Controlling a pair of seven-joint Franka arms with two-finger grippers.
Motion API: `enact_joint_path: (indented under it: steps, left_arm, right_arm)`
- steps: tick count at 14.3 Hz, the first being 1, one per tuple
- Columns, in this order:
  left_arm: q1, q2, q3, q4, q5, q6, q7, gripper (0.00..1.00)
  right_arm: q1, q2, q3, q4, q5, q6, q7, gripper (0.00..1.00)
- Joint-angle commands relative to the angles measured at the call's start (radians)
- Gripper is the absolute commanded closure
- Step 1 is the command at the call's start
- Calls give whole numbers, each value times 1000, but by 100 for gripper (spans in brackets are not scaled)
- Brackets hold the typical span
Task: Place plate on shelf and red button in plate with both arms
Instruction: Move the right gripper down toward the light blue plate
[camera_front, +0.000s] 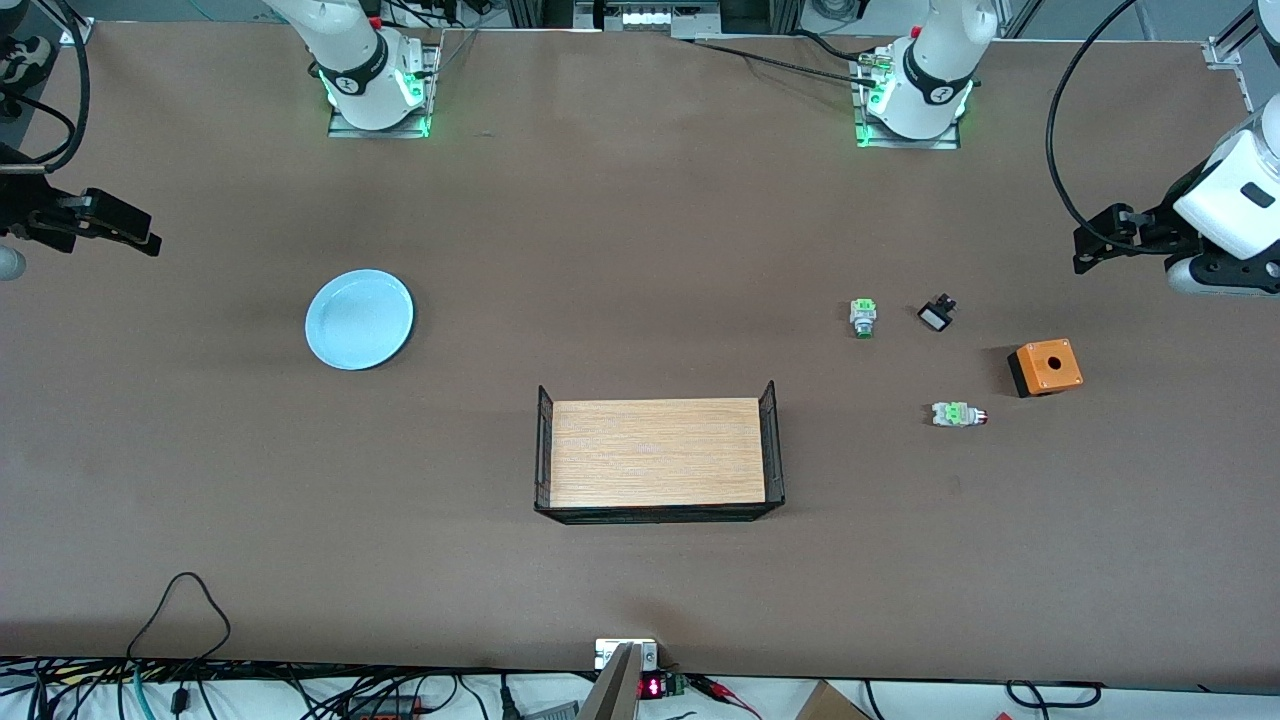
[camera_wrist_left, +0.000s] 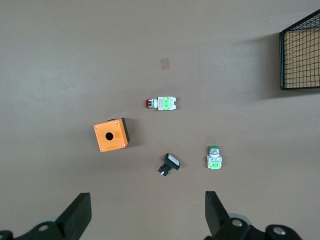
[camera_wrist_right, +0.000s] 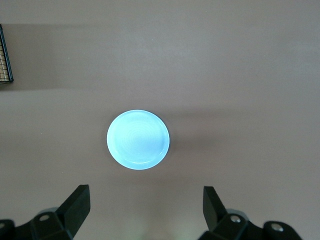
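While both arms waited high at their own table ends, left gripper (camera_wrist_left: 145, 216) and right gripper (camera_wrist_right: 145, 212) spread wide, holding nothing. Plate (camera_front: 359, 319) lay flat toward the right arm's end. Red button (camera_front: 959, 415) lay on its side near orange box (camera_front: 1046, 367), apart from rack (camera_front: 658, 455).

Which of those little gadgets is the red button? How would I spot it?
Start at the orange box toward the left arm's end of the table. The red button lies on its side beside that box, nearer the front camera. Unlike the green-capped unit lying farther away, it has a red cap.
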Motion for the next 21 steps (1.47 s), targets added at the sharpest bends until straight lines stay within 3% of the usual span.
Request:
enact_joint_path:
  steps: [1, 14, 21]
  left_arm:
    - [3, 5, -5, 20, 10, -12, -2, 0]
    - [5, 5, -5, 20, 10, -16, -2, 0]
    - [3, 5, -5, 24, 10, -18, -2, 0]
  right_arm:
    - [1, -23, 6, -14, -15, -8, -9, 0]
    - [38, 97, 5, -12, -37, 47, 8, 0]
    - [55, 244, 3, -17, -84, 160, 49, 0]
